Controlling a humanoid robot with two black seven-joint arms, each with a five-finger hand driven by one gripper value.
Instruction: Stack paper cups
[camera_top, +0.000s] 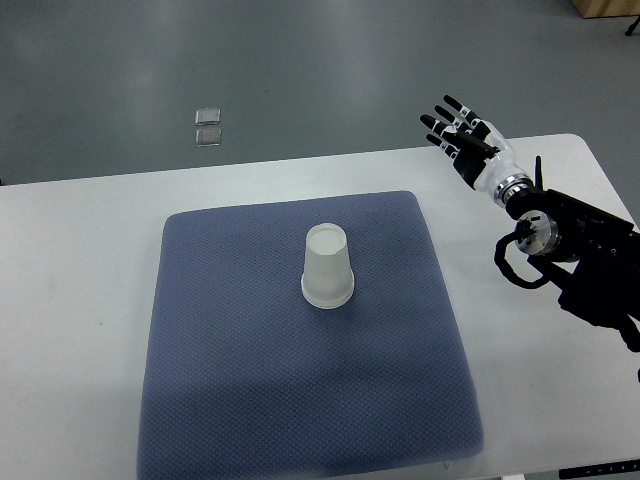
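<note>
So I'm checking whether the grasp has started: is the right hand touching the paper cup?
Apart. The top view shows the right hand open near the table's far edge, with bare mat and table between it and the upside-down paper cup.

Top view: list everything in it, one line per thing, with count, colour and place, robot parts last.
paper cup: one visible, white, upside down near the middle of the mat; whether others sit nested under it cannot be told.
mat: one, blue-grey, laid on the table, covering its centre.
table: one, white, filling the lower part of the view.
floor markers: two small pale squares, on the grey floor beyond the table.
right hand: one, black and white, fingers spread, holding nothing, above the table's far right edge.
</note>
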